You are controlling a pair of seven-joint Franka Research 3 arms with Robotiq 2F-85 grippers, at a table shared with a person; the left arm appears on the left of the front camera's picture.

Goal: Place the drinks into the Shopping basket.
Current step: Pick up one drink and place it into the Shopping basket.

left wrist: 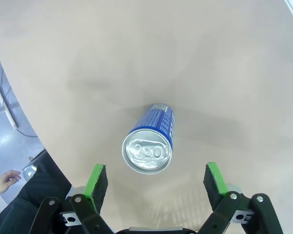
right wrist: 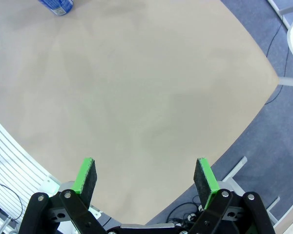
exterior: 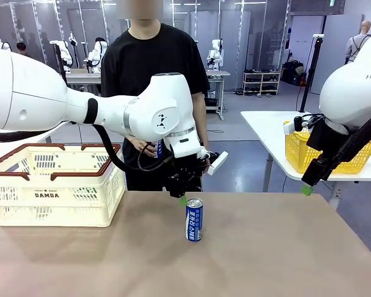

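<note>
Here's the left arm reaching across the middle of the beige tabletop (exterior: 266,247), and the slim blue-and-white metal drink can (exterior: 194,219) stands upright right under it, out in the open, well apart from the cream-white slotted plastic shopping basket with the brown rim (exterior: 46,195) at the robot's left edge. By my reading the job is barely begun: this can is not in the basket, nothing shows above the basket's rim, and its floor is hidden from here, so I can't say whether anything lies inside. The left gripper (exterior: 184,198) hangs pointing straight down, just behind and above the can's silver top, jaws spread wide and gripping nothing. From the left wrist camera the can (left wrist: 149,145) sits just ahead of the left gripper (left wrist: 156,178), between the lines of the two green pads but not touched by either (a lineup for a top-down grab, I'd say). Over on the other side, the right gripper (exterior: 307,189) hovers off the tabletop's right edge, jaws wide apart and empty too; through its own camera the right gripper (right wrist: 145,170) looks down on bare tabletop, the can (right wrist: 56,6) far off. Left to do, as I judge it: lower, close on the can, carry it over, drop it in.
</note>
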